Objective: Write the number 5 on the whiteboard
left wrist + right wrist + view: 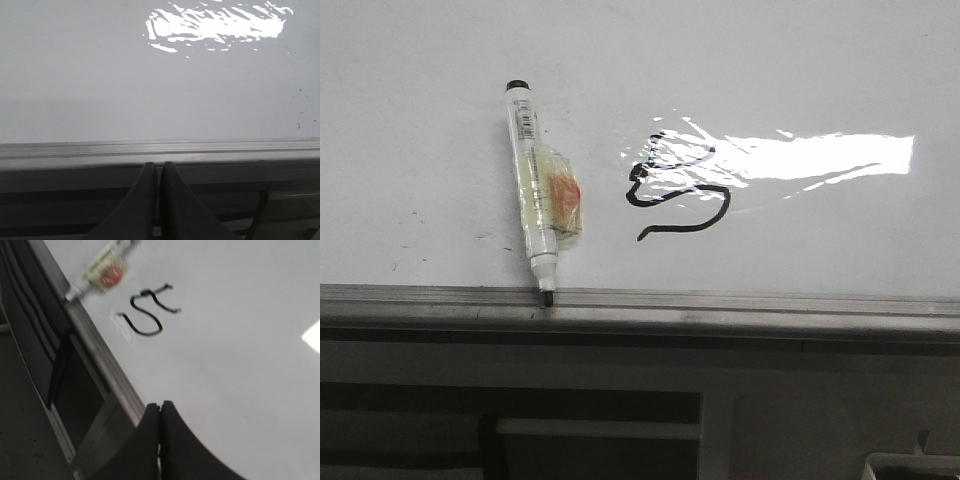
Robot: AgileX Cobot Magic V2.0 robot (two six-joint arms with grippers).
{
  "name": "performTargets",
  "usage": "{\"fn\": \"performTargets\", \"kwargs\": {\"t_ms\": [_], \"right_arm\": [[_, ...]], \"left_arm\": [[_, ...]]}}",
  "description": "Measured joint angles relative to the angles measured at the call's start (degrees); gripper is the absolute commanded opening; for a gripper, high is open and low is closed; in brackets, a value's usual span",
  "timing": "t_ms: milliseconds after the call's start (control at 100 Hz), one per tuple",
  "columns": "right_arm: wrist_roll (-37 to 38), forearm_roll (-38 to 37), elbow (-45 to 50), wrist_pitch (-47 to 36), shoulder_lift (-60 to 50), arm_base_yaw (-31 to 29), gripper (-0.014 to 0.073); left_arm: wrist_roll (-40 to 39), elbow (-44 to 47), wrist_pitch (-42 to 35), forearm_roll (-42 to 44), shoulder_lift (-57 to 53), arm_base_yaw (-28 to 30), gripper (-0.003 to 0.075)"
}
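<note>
Left end effector (159, 172) closed, empty — right end effector (160, 412) likewise, above whiteboard (240, 390).

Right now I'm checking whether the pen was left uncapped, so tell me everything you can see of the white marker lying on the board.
The white barrel marker with a black end cap lies flat on the glossy whiteboard, left of the drawn black number 5, which it does not touch. Its bare dark tip points toward the grey metal edge rail and reaches it. A barcode-like label sits near the capped end; crinkled clear tape with a red-orange patch wraps its middle. No gripper touches it.
</note>
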Motion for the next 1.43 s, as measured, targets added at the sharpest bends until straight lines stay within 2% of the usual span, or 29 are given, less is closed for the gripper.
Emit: {"fn": "performTargets", "kwargs": {"t_ms": [130, 250, 480, 640, 780, 1430], "right_arm": [[0.0, 2.49, 6.33, -6.01, -3.75, -9.94, -0.0063], [0.0, 7.17, 11.36, -7.84, -8.74, -18.84, -0.0063], [0.0, 12.79, 20.31, -6.79, -20.54, -33.1, -0.0063], [0.0, 15.02, 20.45, -3.5, -26.91, -39.35, -0.0063], [0.0, 15.34, 20.45, -3.25, -27.37, -41.26, -0.0063], [0.16, 15.34, 20.45, -3.25, -27.37, -41.39, -0.0063]], "left_arm": [[0.0, 0.0, 0.0, 0.0, 0.0, 0.0, -0.002], [0.0, 0.0, 0.0, 0.0, 0.0, 0.0, -0.002], [0.0, 0.0, 0.0, 0.0, 0.0, 0.0, -0.002], [0.0, 0.0, 0.0, 0.0, 0.0, 0.0, -0.002], [0.0, 0.0, 0.0, 0.0, 0.0, 0.0, -0.002], [0.0, 0.0, 0.0, 0.0, 0.0, 0.0, -0.002]]}}
